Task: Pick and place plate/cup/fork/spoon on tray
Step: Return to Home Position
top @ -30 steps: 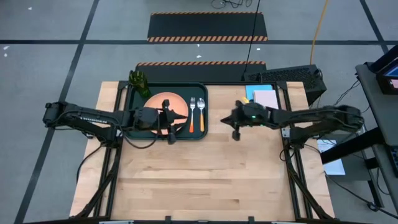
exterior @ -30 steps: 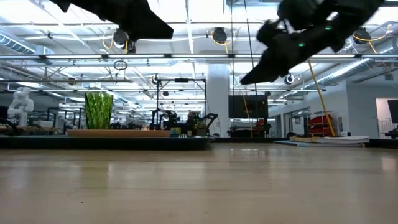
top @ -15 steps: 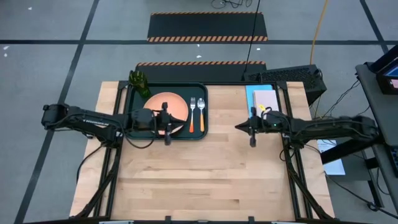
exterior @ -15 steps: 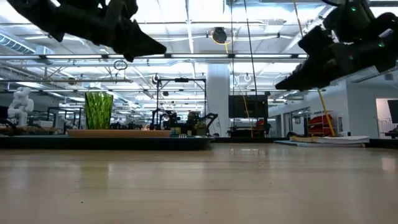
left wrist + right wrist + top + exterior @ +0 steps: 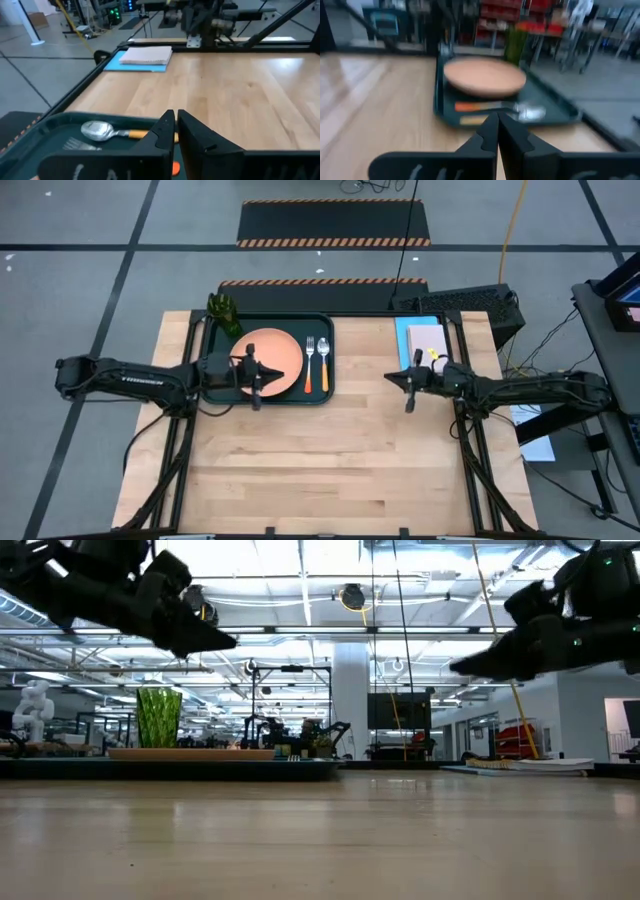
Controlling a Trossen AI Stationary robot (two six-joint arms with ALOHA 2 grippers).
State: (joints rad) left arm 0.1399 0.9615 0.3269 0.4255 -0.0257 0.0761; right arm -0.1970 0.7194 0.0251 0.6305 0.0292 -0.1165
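The salmon plate point(image 5: 275, 350) lies on the dark tray point(image 5: 300, 325) at the table's far left. The fork point(image 5: 310, 362) and the spoon point(image 5: 324, 362) lie side by side on the tray, right of the plate. The green cup point(image 5: 225, 313) stands at the tray's far left corner. My left gripper point(image 5: 270, 372) hovers shut over the plate's near edge, pointing toward the table's right edge with nothing between its fingers point(image 5: 167, 131). My right gripper point(image 5: 390, 378) hangs shut above bare wood right of the tray, pointing toward it, with nothing held.
A light blue sheet with a pale notepad point(image 5: 427, 338) lies at the table's far right, with a black box point(image 5: 460, 304) beyond it. Bare wood point(image 5: 320, 470) fills the table's near half and the strip between tray and sheet.
My left gripper has drawn back toward the table's left edge and sunk lower over the tray. My right gripper has pulled back toward the table's right edge, come lower and tipped up to about level. Plate, cup, fork and spoon have stayed put.
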